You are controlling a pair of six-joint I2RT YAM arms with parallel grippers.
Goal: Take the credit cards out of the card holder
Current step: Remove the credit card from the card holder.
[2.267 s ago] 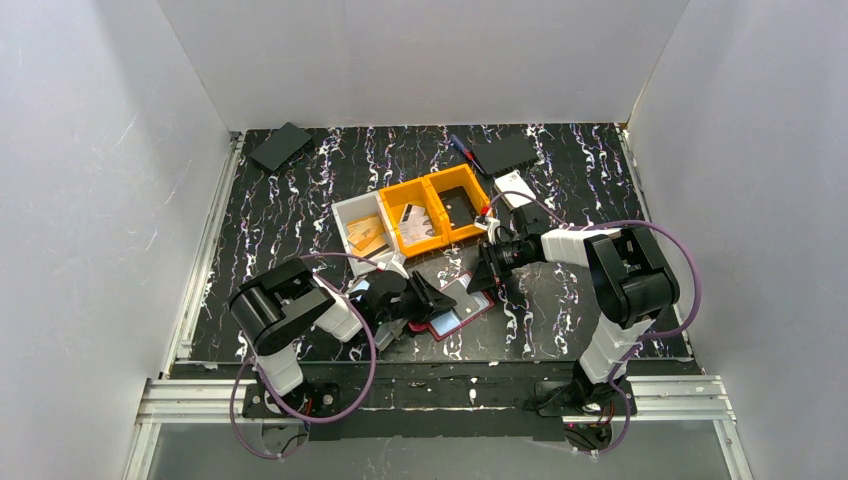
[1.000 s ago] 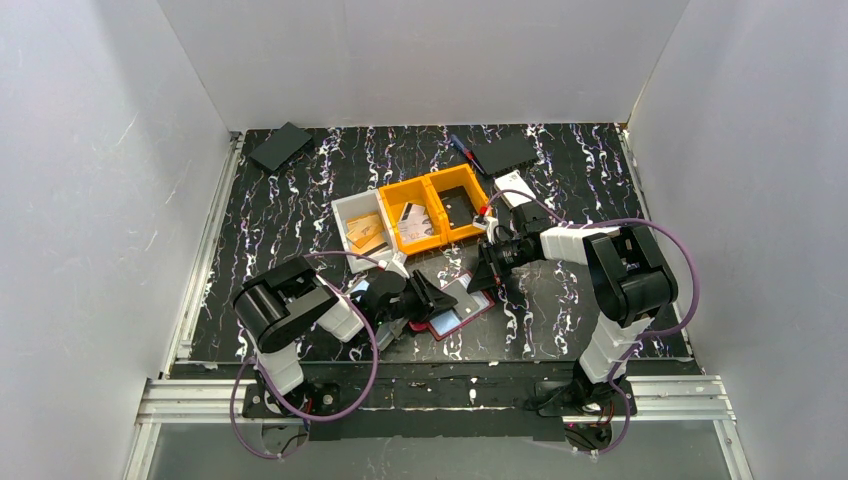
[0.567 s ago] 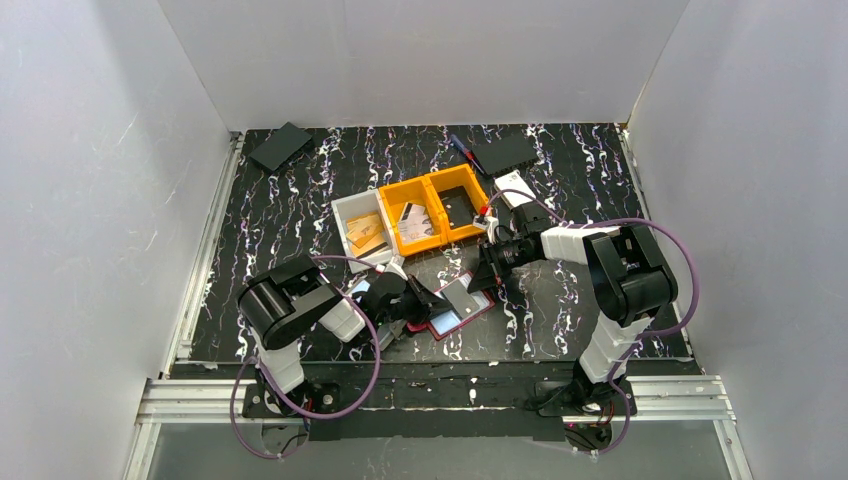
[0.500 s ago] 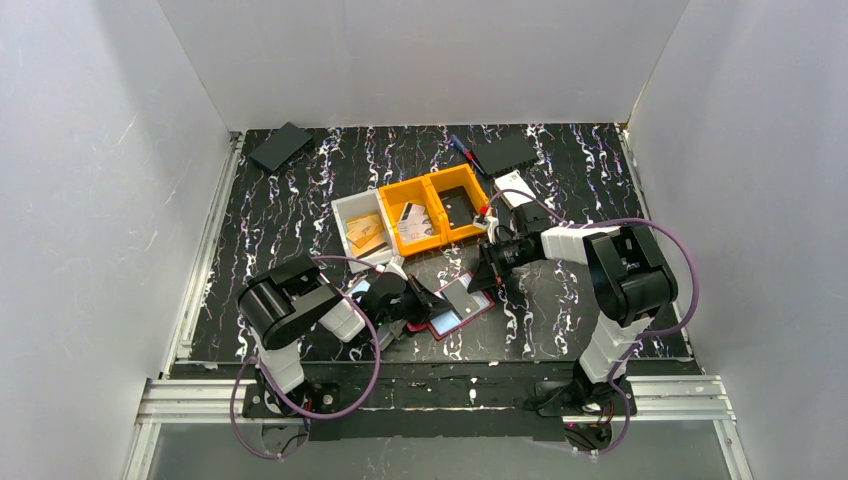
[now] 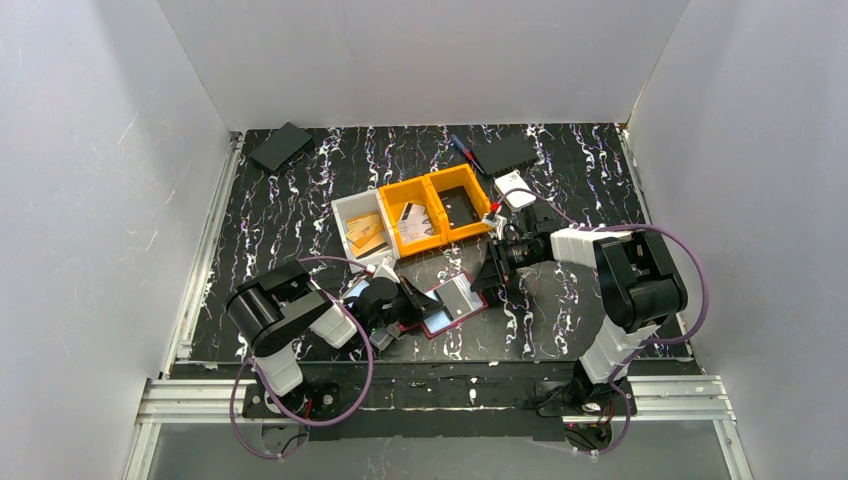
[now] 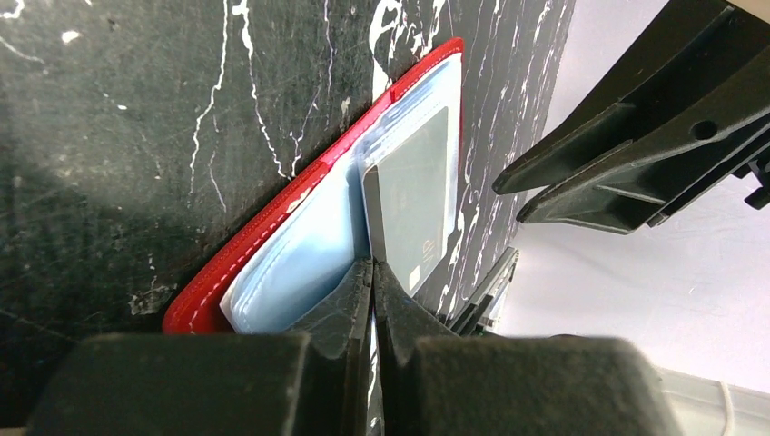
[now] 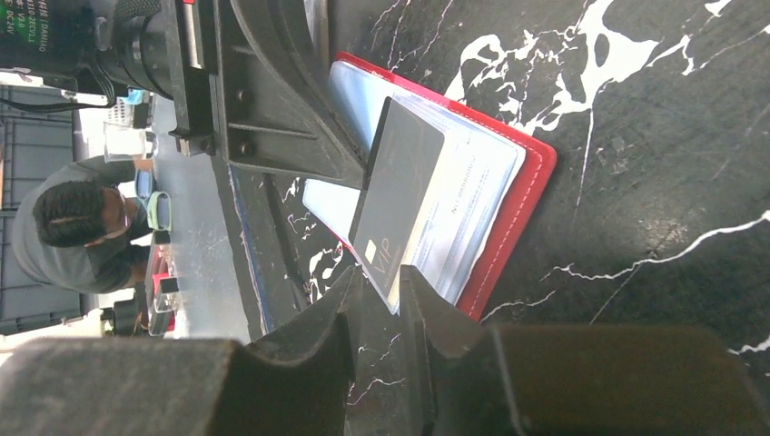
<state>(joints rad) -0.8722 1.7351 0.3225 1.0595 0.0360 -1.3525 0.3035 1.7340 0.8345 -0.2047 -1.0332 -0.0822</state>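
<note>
The card holder (image 5: 438, 318) lies open on the black marbled table (image 5: 290, 210), near the front edge and betw. the two grippers. Its red cover is down and the clear plastic sleeves face up.

The left gripper (image 6: 374, 272) has its fingers almost together, w/ only a thin slit betw. them. They seem to pinch the near edge of a sleeve of the holder.

One dark grey credit card (image 7: 397, 195) lies flat in the holder, w/ one edge sticking out of its sleeve. The right gripper (image 7: 382, 289) also has narrow fingers. They are parted and clear of the card's corner w/ the letters "VIP", so it doesn't grip the card.

In the top view the white bin (image 5: 360, 232) and the orange bins (image 5: 437, 205) stand just behind the holder. Some card-like things lie in the white bin and in one orange bin.
</note>
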